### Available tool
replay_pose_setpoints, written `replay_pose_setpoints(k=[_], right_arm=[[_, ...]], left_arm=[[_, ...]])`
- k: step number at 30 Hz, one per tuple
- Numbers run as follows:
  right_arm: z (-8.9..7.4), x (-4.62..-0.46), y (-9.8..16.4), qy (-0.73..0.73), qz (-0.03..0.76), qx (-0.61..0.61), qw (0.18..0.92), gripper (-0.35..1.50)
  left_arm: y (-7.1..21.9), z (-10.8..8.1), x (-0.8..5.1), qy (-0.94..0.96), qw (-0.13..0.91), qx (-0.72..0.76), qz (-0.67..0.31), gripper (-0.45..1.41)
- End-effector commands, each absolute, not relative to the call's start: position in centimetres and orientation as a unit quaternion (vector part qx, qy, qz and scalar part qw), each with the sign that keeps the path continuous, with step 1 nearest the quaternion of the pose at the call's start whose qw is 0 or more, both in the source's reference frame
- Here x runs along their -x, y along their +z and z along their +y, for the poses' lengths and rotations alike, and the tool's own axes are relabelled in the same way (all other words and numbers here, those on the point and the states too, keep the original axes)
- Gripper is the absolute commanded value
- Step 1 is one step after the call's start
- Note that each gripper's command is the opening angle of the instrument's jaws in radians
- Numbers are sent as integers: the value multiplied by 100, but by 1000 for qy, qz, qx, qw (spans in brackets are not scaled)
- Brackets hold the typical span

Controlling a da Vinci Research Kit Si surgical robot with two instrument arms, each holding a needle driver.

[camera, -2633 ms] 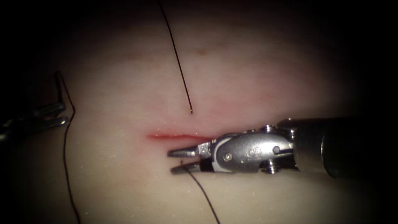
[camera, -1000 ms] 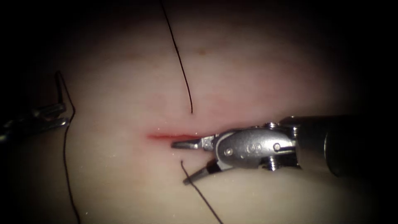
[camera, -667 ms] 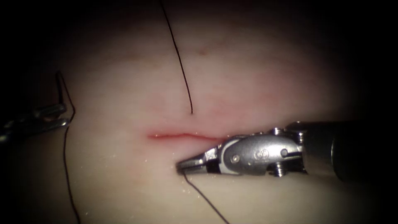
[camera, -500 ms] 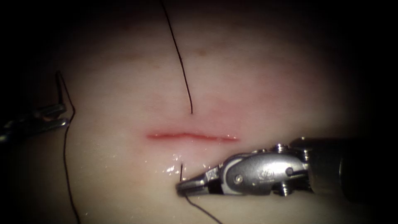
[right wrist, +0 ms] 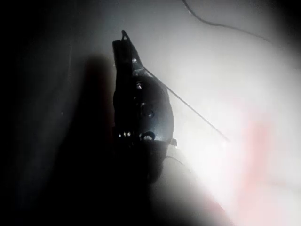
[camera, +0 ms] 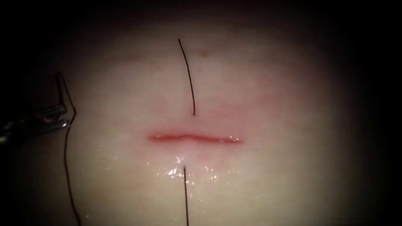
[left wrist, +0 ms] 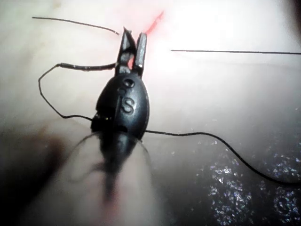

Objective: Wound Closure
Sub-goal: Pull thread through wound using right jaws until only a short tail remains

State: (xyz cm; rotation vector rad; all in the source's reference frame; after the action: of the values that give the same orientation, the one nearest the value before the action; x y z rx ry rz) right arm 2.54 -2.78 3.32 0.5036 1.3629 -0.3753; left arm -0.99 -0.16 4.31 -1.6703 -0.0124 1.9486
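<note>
At the left margin of the tissue (camera: 272, 104), well apart from the cut (camera: 193, 137): needle (camera: 60, 90) kept clear of the tissue.
Needle at the parted jaws of the left tool (camera: 66, 116), its visible length standing upright; where the jaws lie along the curve cannot be told; thread (camera: 189, 79) passed beneath the cut, one free end above it, the other strand led straight below; right tool (right wrist: 124, 40) seen with jaws together, apparently clamped on that taut strand.
</note>
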Motion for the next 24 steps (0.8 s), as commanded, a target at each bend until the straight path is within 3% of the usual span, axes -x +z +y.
replay_pose_setpoints(k=[1, 2, 3, 4, 5, 9, 15, 24], right_arm=[[-282, -262, 333, -169, 625, -228, 727, -35], [-270, -265, 336, -137, 630, -197, 738, 29], [-270, -265, 336, -137, 630, -197, 738, 29], [-254, -265, 344, -99, 631, -164, 751, 111], [-243, -265, 351, -75, 627, -144, 762, 126], [-204, -258, 389, -38, 608, -115, 784, 137], [-157, -255, 454, -15, 594, -81, 800, 135], [-141, -290, 506, -20, 594, -78, 801, 126]], left_arm=[[437, -21, 104, 728, 284, 624, -6, -45], [437, -21, 104, 728, 284, 624, -6, -45], [437, -21, 104, 728, 284, 624, -6, -45], [437, -21, 104, 728, 284, 624, -6, -45], [437, -21, 104, 727, 283, 625, -6, -45], [435, -22, 105, 727, 283, 626, -7, -45], [437, -21, 104, 727, 282, 627, -7, -45], [437, -21, 104, 727, 282, 626, -7, -45]])
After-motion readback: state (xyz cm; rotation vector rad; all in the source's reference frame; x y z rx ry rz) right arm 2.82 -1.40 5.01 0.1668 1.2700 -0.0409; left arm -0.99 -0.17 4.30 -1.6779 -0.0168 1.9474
